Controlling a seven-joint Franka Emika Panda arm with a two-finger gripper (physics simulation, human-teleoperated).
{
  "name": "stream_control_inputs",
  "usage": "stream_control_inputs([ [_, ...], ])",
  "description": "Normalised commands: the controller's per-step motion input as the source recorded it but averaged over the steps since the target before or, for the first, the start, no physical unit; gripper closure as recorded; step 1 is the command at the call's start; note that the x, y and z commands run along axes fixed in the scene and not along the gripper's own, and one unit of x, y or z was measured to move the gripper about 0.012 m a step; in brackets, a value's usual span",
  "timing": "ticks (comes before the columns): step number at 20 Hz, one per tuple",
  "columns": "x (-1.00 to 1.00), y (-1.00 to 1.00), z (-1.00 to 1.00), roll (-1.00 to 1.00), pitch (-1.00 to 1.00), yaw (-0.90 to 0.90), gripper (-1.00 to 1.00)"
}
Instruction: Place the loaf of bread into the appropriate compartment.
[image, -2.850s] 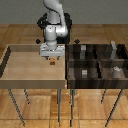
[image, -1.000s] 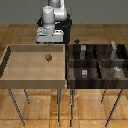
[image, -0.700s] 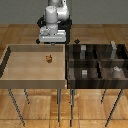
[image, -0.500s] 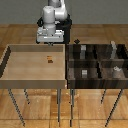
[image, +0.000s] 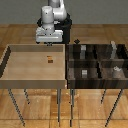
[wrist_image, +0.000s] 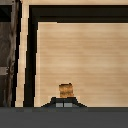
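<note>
The loaf of bread (image: 50, 60) is a tiny brown-orange lump lying on the floor of the light tan tray (image: 20, 65), towards its far right part. My gripper (image: 50, 45) hangs above the loaf and a little behind it, apart from it and empty. In the wrist view the loaf (wrist_image: 65, 90) shows just beyond my fingertips (wrist_image: 62, 105), whose grey pads sit close together, so the gripper looks shut. The dark brown four-cell tray (image: 98, 61) stands at the exterior view's right of the tan tray.
Small grey blocks sit in the dark tray's cells: one in the near left cell (image: 83, 73), one in the near right cell (image: 116, 70), and others in the far cells (image: 83, 49). The tan tray's raised wall (image: 65, 65) stands between the two trays.
Since 2.9 s ago my gripper has risen off the loaf, which stays on the tan tray floor. Over the last second my arm has moved only slightly.
</note>
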Motion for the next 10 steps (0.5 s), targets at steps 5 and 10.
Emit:
stream_control_inputs([
  [5, 0.0, 0.0, -0.2, 0.0, 0.0, 0.0, -1.0],
  [10, -0.2, 0.0, 0.0, 0.0, 0.0, 0.0, -1.0],
])
